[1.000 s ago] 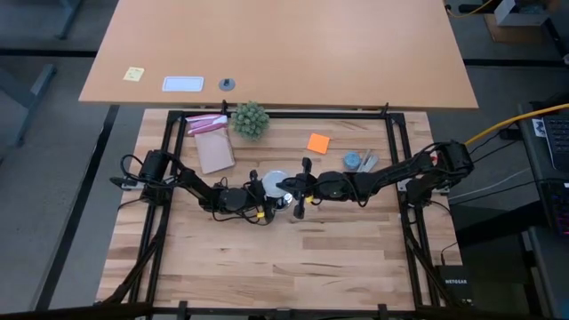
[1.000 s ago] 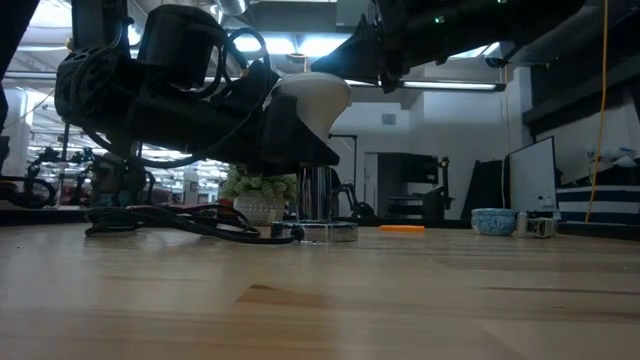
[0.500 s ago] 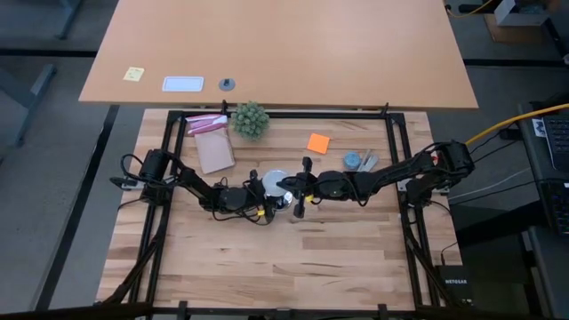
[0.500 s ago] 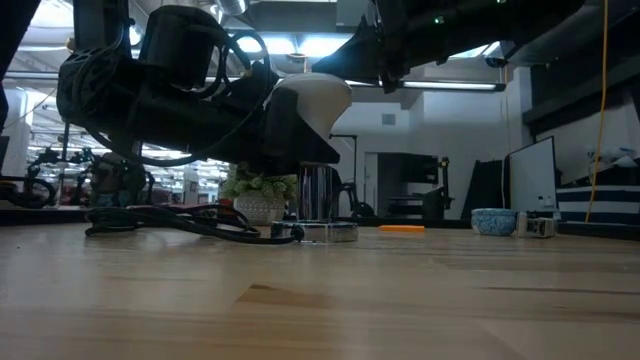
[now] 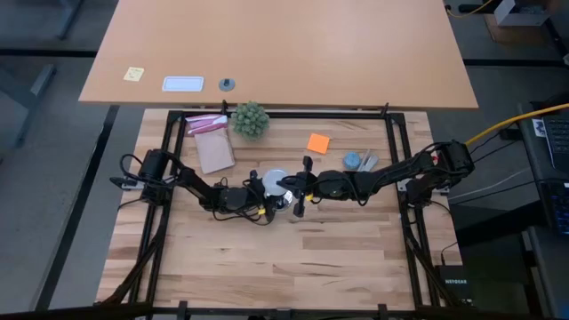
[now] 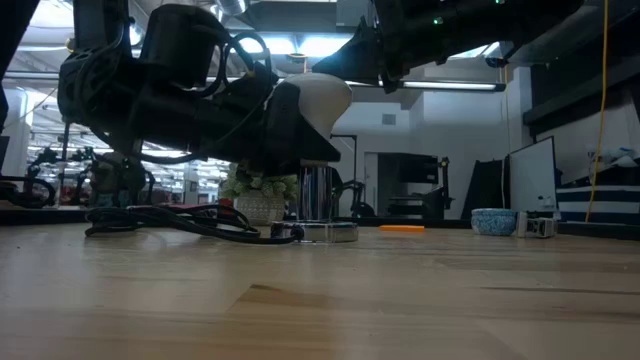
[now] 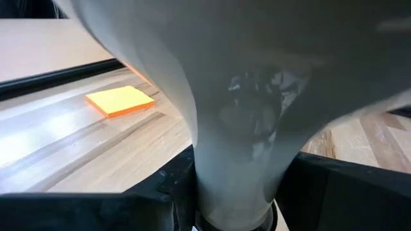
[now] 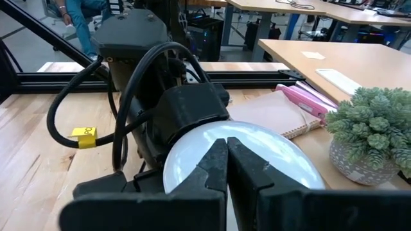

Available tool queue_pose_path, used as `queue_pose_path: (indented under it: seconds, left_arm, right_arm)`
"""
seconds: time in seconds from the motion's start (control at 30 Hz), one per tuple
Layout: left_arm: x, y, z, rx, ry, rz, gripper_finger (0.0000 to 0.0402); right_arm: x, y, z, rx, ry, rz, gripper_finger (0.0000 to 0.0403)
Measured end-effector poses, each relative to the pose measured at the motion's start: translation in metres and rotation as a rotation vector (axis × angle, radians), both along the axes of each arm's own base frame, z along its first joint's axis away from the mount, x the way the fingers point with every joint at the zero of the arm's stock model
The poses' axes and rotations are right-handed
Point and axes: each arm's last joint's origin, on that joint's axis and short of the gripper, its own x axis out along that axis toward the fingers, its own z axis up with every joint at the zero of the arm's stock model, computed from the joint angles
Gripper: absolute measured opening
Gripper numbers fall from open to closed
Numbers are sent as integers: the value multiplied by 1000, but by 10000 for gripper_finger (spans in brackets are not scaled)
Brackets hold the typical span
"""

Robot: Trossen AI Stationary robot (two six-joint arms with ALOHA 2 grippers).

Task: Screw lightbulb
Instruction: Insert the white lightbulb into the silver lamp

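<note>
Gripping lightbulb (image 6: 318, 98) w/ left jaws (image 6: 300, 125) over wood table (image 6: 400, 290), right jaws (image 8: 226, 168) pressed together.

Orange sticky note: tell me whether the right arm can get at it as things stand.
Probably yes. The orange sticky note lies in the open on the table, just behind the right gripper, which sits shut over the lightbulb held by the left gripper.

Lightbulb (image 6: 318, 100) glossy white glass, shiny metal screw end; table (image 5: 267, 267) pale wood, smooth.
</note>
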Motion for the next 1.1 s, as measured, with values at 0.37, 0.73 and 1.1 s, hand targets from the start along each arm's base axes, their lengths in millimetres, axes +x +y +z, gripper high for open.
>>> queue_pose_path:
  seconds: [0.37,0.73,1.1]
  left_arm:
    - [0,-1,0,-15,-5,-8,241]
    - [-2,-12,3,90,2,-49,225]
    - [-2,-13,5,83,-16,-36,214]
  right_arm:
    - [0,1,0,2,1,7,7]
    - [0,1,0,4,2,13,7]
    - [0,1,0,3,2,12,7]
